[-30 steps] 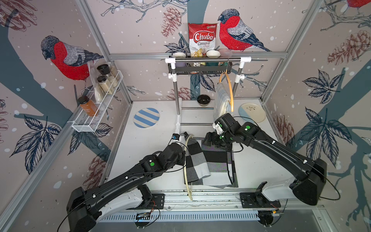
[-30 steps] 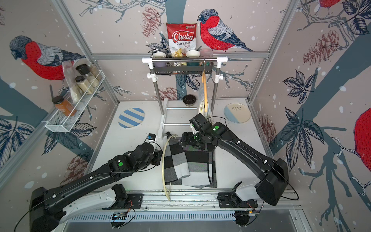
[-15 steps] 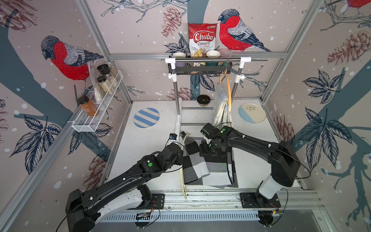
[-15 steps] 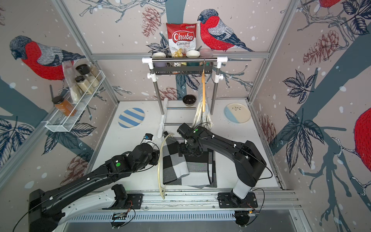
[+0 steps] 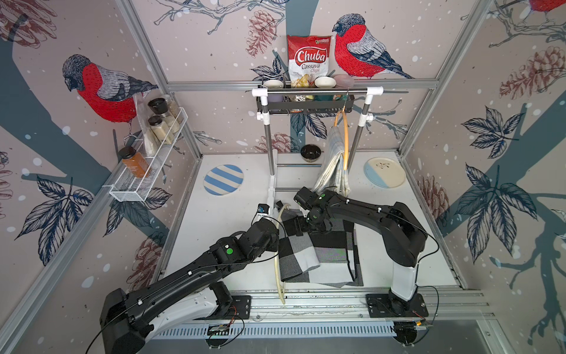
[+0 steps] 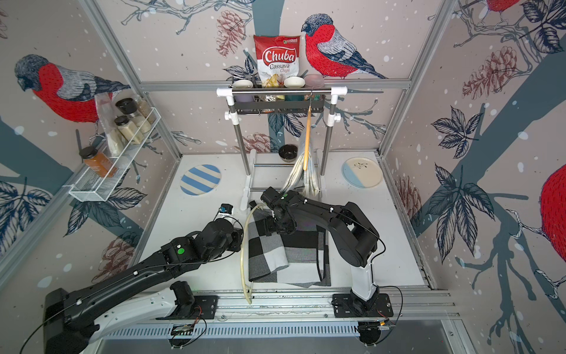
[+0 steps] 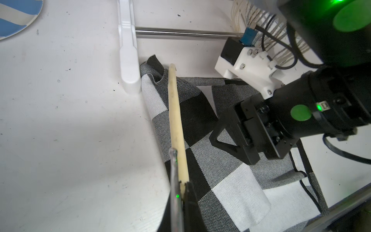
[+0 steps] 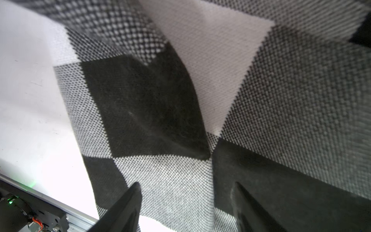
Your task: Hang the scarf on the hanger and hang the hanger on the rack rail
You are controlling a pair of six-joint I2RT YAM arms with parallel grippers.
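A black, grey and white checked scarf (image 5: 306, 254) lies folded on the white table (image 5: 220, 220) in front of the garment rack (image 5: 269, 144), between the robot's two arms, with none of it over a hanger. The left gripper (image 7: 181, 186) is clamped on a pale wooden hanger (image 5: 277, 263), whose curved bar runs along the edge of the scarf on that arm's side; in the left wrist view the bar's far end crosses a rumpled corner of the cloth. The right gripper (image 8: 187, 183) is down over the scarf's far half, its jaws apart, with checked fabric showing between the fingertips (image 8: 132, 192) and nothing pinched. Behind, an orange hanger (image 5: 346, 138) carrying a pale striped cloth (image 5: 332, 165) hangs from the rack's rail. A blue-striped plate (image 5: 223, 179), a small black bowl (image 5: 310, 151) and a blue-and-cream plate (image 5: 385, 171) sit further back on the table.
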